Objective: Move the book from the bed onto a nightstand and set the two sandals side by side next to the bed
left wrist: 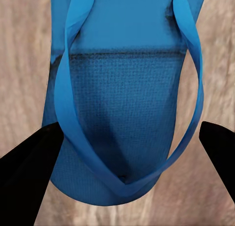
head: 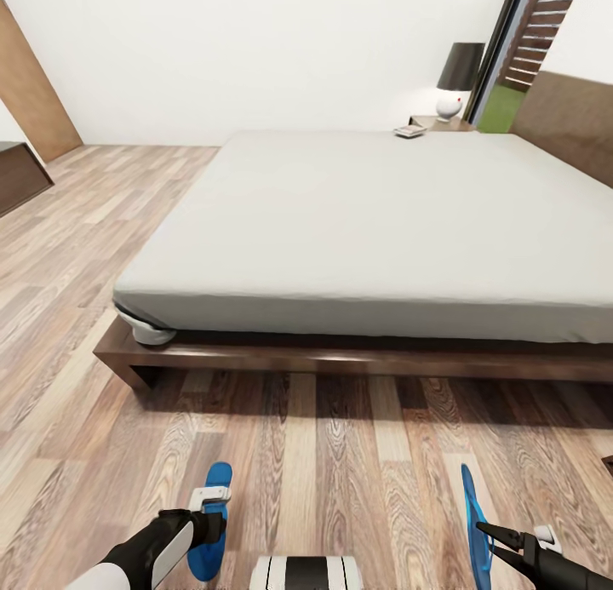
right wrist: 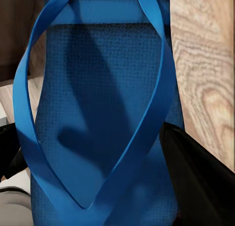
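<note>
Head view: the bed (head: 375, 224) is straight ahead on the wood floor (head: 340, 454); the book (head: 409, 131) sits on its far edge by the nightstand (head: 443, 123) and lamp (head: 457, 79); my left gripper (head: 213, 522) has one sandal (head: 209, 552); my right gripper (head: 492, 543) has the other sandal (head: 473, 522) up on edge. Left wrist view: fingers (left wrist: 29, 167) spread wide either side of the sandal (left wrist: 127, 113), gripping it by its straps. Right wrist view: sandal (right wrist: 103, 128) right up close, a dark finger (right wrist: 196, 177) against its edge, so it looks clamped.
</note>
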Available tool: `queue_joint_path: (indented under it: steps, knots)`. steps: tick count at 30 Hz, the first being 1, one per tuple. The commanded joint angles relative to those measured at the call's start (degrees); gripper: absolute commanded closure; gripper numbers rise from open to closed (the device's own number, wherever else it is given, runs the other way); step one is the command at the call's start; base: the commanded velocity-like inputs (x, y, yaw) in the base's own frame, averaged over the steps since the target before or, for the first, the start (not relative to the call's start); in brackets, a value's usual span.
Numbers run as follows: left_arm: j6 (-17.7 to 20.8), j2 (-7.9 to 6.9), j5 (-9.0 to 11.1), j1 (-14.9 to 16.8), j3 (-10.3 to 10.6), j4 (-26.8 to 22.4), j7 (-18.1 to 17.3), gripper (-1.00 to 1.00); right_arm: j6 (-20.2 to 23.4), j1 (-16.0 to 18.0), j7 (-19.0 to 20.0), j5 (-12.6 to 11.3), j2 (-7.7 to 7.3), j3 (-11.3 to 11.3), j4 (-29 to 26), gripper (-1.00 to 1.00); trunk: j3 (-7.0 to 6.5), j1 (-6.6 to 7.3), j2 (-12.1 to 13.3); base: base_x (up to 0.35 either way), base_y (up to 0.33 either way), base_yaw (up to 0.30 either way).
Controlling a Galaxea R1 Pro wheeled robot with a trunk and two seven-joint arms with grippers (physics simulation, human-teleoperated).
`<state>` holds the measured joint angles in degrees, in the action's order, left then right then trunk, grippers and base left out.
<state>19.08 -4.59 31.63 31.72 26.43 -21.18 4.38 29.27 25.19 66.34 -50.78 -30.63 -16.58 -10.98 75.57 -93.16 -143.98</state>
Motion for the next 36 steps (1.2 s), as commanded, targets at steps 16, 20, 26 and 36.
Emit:
queue_joint_path:
  steps: [16, 20, 26, 36]
  knots:
    - [0.26, 0.01, 0.54, 0.01, 0.49, -0.18, 0.54, 1.00, 0.53, 0.04, 0.02, -0.64, -0.04, -0.38, -0.10, 1.00, 3.59, -0.40, -0.23, 0.000, 0.000, 0.000]
    - [0.26, 0.02, 0.54, 0.01, 0.49, -0.18, 0.54, 1.00, 0.53, 0.04, 0.02, -0.64, -0.04, -0.38, -0.10, 1.00, 4.48, -0.50, -0.29, 0.000, 0.000, 0.000]
    - [0.26, 0.02, 0.54, 0.01, 0.50, -0.18, 0.54, 1.00, 0.53, 0.04, 0.02, -0.64, -0.04, -0.38, -0.10, 1.00, 5.81, -0.66, -0.37, 0.000, 0.000, 0.000]
    - [0.17, 0.00, 0.54, 0.01, 0.52, -0.20, 0.49, 1.00, 0.52, 0.04, 0.02, -0.64, -0.04, -0.38, -0.10, 1.00, 6.25, -0.71, -0.39, 0.005, 0.000, 0.000]
